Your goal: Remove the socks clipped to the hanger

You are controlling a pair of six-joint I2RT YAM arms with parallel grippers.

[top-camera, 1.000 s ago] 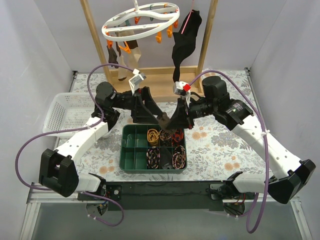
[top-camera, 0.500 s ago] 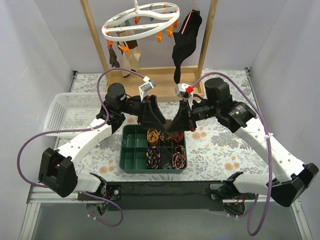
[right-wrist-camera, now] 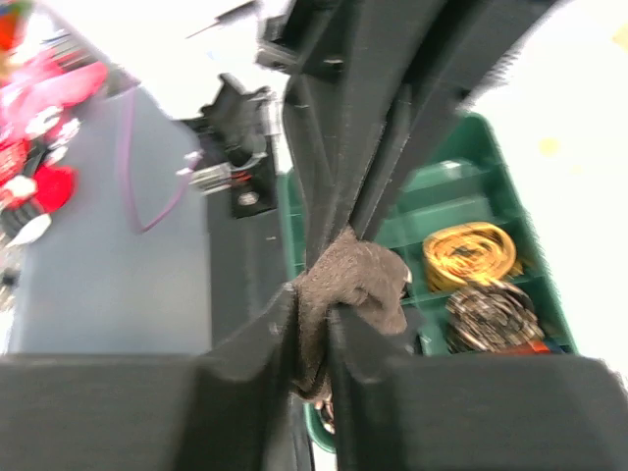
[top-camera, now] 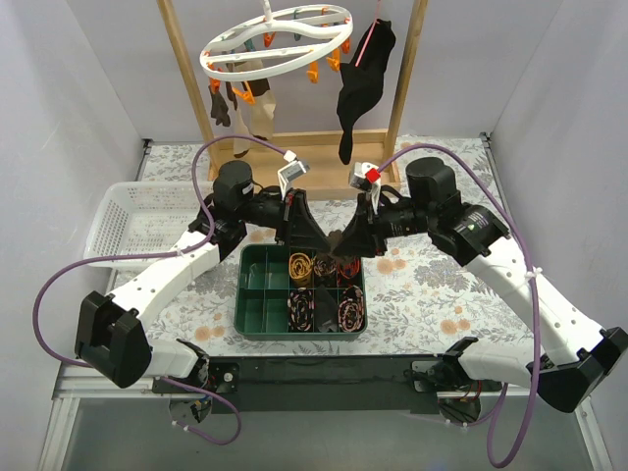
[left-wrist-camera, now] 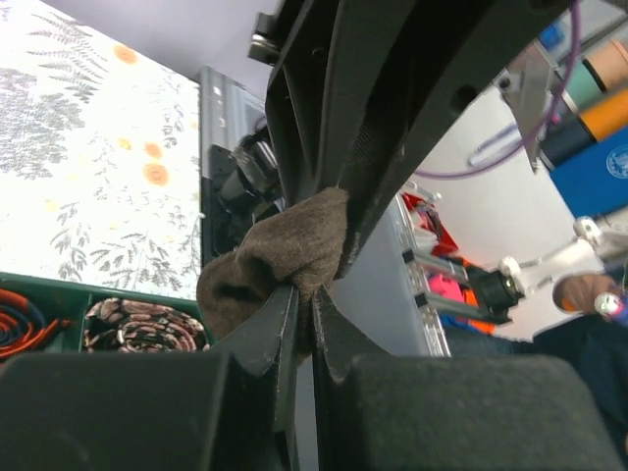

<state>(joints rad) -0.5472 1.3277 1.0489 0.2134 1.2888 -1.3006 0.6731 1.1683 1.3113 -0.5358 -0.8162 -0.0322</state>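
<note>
Looks like a handover. One brown sock [left-wrist-camera: 280, 260] is off the hanger [top-camera: 208, 57], held mid-air over the far edge of the tray [top-camera: 257, 263], near the table's middle. Left gripper [top-camera: 312, 235] is clamped on it, and right gripper [top-camera: 345, 240] seems to be pinching it too. Both arms reach inward, tips meeting. Next up, one has to let go. More socks [top-camera: 257, 123] hang clipped.

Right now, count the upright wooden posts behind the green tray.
2. One wooden post stands left of the hanger; the other stands right of it, beside the black garment. None seems hidden.
</note>
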